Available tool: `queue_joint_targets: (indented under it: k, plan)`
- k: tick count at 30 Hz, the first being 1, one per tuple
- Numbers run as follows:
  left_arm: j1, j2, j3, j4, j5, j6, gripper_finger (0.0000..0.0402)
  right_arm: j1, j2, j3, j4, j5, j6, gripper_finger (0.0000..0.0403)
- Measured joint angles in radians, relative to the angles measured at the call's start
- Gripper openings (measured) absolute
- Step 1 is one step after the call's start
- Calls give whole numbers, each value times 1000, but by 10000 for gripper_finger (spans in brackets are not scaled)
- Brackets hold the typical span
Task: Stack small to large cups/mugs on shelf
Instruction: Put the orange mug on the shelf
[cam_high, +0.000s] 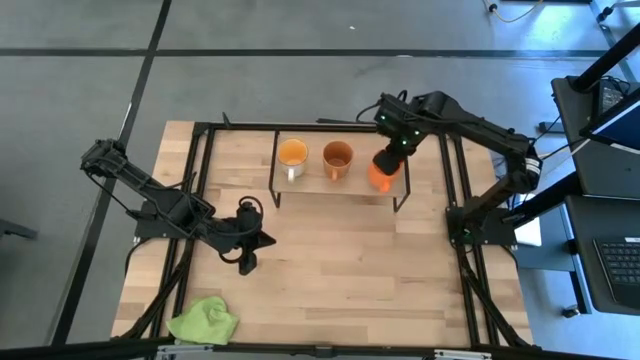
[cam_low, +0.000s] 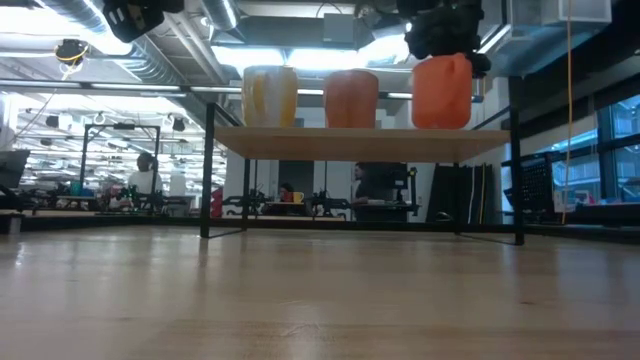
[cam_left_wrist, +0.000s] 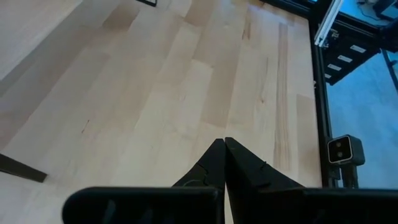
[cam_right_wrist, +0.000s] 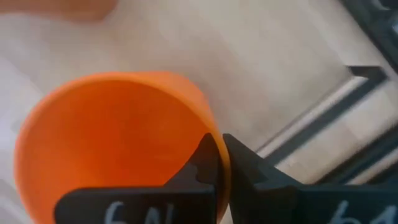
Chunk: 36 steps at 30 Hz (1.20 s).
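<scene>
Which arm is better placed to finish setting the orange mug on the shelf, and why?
The right. Its hand is over the shelf and shut on the orange mug's rim, beside the brown mug. The left hand is shut, holding nothing, out over the table.

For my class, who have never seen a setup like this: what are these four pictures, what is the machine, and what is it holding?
The machine is a robot with two dark arms working over a wooden table.

One camera looks straight down from above, one sits at table-top height, and one rides on each wrist.

A low wooden shelf on black legs stands on the table and carries a white mug and a brown mug. The right end effector is shut on the rim of the orange mug, which looks just above or barely on the shelf's right end.

The left end effector is shut and empty, over bare table. A green cloth lies near the table's front edge.
</scene>
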Motion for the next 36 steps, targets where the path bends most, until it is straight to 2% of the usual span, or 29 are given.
queue_joint_targets:
  k: [10, 36]
  plan:
    - [0, 0, 0, -2, -18, -48, 0, -1, 64, 2, 44, -13, -52, 13]
    - [0, 0, 0, -3, -29, -51, 0, -7, 65, 1, 71, 49, -93, 24]
